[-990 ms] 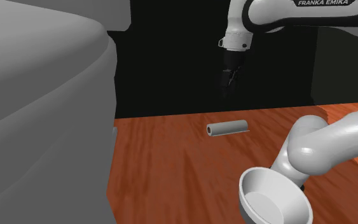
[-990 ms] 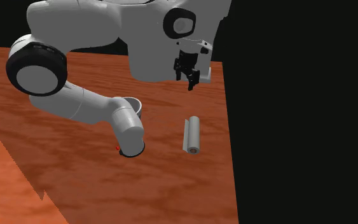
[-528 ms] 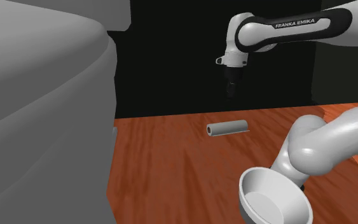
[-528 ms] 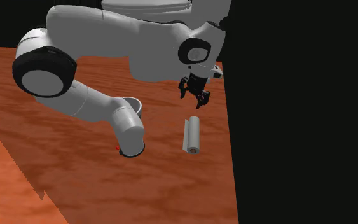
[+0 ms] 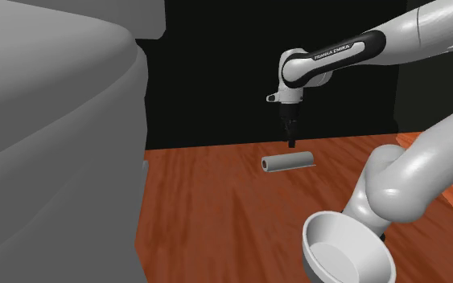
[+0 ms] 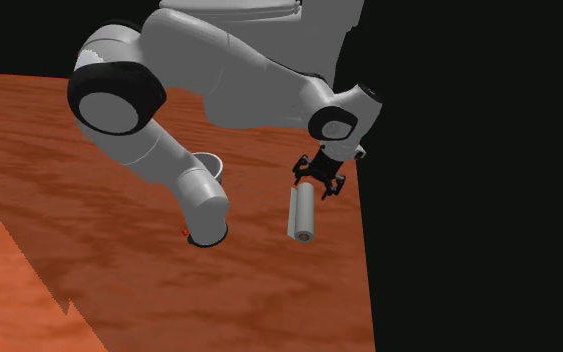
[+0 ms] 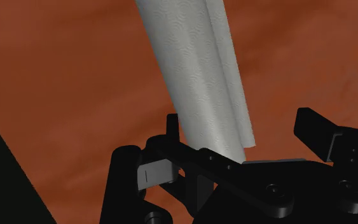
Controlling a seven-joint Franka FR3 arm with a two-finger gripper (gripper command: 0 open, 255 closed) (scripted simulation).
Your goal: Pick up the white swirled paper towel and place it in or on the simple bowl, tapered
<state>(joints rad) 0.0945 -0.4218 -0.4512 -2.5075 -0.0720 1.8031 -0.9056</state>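
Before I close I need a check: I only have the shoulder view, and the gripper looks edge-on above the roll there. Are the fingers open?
Observer: Yes. In the wrist view the fingers stand apart, with the paper towel roll between them, nearer one finger.
Operator: Which way does it lie to them?
Observer: Lengthwise, away from the gripper, so the fingers would close across its width.
Operator: Anything loose on it?
Observer: A loose sheet edge runs along the roll.
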